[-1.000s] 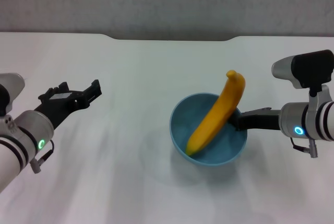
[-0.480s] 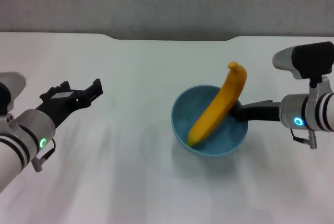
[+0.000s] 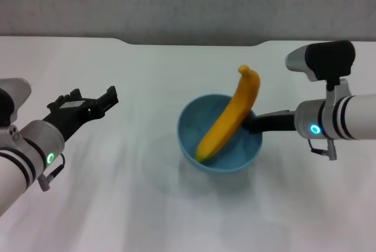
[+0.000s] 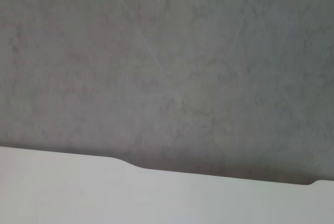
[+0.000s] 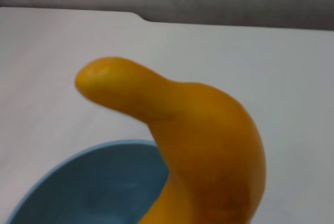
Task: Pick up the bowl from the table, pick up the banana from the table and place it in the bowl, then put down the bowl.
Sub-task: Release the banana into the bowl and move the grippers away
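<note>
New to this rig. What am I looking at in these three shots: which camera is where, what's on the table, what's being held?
It is a two-armed robot with a gripper on each arm. The wide shot comes from a camera on its head, looking down at the white table. The other two come from cameras on its wrists.

The right gripper grips the rim of the light-blue bowl. The banana leans inside it, its stem poking over the rim. The right wrist view shows that same banana and bowl close up.

The left gripper hangs open and empty over the table's left side. Its wrist camera sees only the table's far edge and the grey wall.
</note>
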Action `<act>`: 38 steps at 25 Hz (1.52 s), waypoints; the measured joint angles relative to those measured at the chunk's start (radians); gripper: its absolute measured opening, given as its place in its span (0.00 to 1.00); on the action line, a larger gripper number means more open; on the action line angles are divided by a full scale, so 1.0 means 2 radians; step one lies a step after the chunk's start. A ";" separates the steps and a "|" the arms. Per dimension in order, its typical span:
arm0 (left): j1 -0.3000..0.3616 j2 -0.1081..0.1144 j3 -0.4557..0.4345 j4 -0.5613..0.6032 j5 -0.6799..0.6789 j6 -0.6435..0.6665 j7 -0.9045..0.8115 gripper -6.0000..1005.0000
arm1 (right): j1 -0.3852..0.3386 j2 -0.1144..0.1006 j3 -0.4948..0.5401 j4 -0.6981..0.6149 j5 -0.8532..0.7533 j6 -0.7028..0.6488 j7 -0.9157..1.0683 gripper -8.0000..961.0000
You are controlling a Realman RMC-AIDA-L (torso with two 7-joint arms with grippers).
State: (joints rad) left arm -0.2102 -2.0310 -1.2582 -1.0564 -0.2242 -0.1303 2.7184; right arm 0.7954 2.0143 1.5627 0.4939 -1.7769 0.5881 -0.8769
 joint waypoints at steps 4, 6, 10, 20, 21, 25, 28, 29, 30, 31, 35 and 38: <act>0.000 0.000 0.000 0.002 -0.001 0.000 -0.001 0.87 | 0.000 0.000 -0.033 -0.001 0.031 0.005 0.001 0.08; 0.000 0.000 0.001 0.002 -0.001 0.000 -0.001 0.87 | 0.001 0.000 -0.048 -0.004 0.039 0.005 0.004 0.08; 0.000 0.000 0.002 0.002 -0.001 0.000 -0.001 0.87 | 0.001 0.000 -0.055 -0.014 0.040 0.004 0.007 0.08; 0.001 0.000 0.002 0.001 -0.001 0.000 -0.001 0.87 | -0.002 0.000 -0.052 -0.020 0.041 0.003 0.009 0.08; 0.000 0.000 0.002 0.001 -0.001 0.000 -0.001 0.87 | -0.002 0.000 -0.053 -0.021 0.041 0.003 0.010 0.08; 0.000 0.000 0.002 0.001 -0.001 0.000 -0.001 0.87 | -0.002 0.000 -0.055 -0.021 0.041 0.003 0.012 0.08; 0.000 0.000 0.002 0.001 -0.001 0.000 -0.001 0.87 | -0.002 0.000 -0.055 -0.021 0.041 0.002 0.012 0.08; 0.000 0.000 0.003 0.001 -0.001 0.000 -0.001 0.87 | -0.002 0.000 -0.055 -0.021 0.041 0.002 0.012 0.08; 0.000 0.000 0.002 0.001 -0.001 0.000 -0.001 0.87 | -0.002 0.000 -0.055 -0.021 0.041 0.002 0.012 0.08; 0.000 0.000 0.002 0.001 -0.001 0.000 -0.001 0.87 | -0.002 0.000 -0.055 -0.021 0.041 0.001 0.012 0.09; 0.000 0.000 0.002 0.001 -0.001 0.000 -0.001 0.87 | -0.002 0.000 -0.055 -0.021 0.041 0.003 0.012 0.09; 0.000 0.000 0.002 0.001 -0.001 0.000 -0.003 0.87 | -0.002 0.000 -0.055 -0.021 0.041 0.004 0.012 0.09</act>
State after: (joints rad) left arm -0.2102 -2.0310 -1.2532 -1.0545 -0.2271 -0.1304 2.7128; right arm 0.7915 2.0141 1.4527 0.4509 -1.6952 0.5964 -0.8528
